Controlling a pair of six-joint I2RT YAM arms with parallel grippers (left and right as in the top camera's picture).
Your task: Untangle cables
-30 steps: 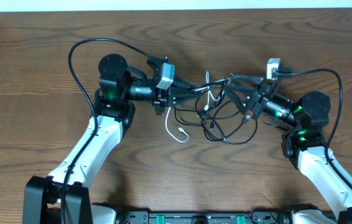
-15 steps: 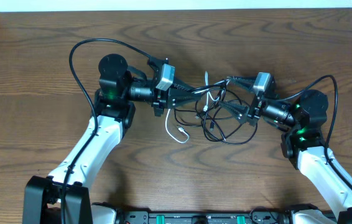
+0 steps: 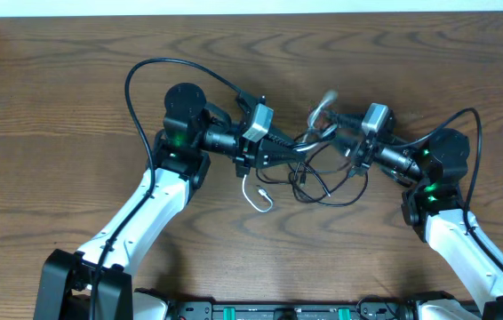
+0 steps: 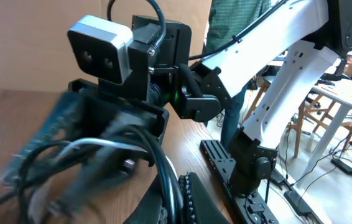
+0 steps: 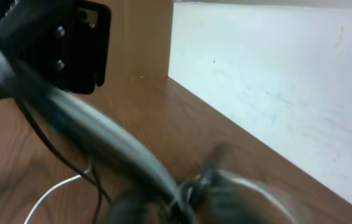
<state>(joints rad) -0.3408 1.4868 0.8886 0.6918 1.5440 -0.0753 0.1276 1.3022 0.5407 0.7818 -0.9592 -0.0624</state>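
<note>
Both arms reach in toward the cables (image 3: 305,173) from opposite sides, each bent sharply at the elbow. The left arm (image 3: 140,218) rises on the cables' left, folds, and points its wrist straight at them. The left claw (image 3: 278,153) is clamped tight on strands at the cables' left edge. The right arm (image 3: 465,240) mirrors it from the other side, with the right claw (image 3: 340,133) at the cables' upper right. That claw's fingers are still closing.
</note>
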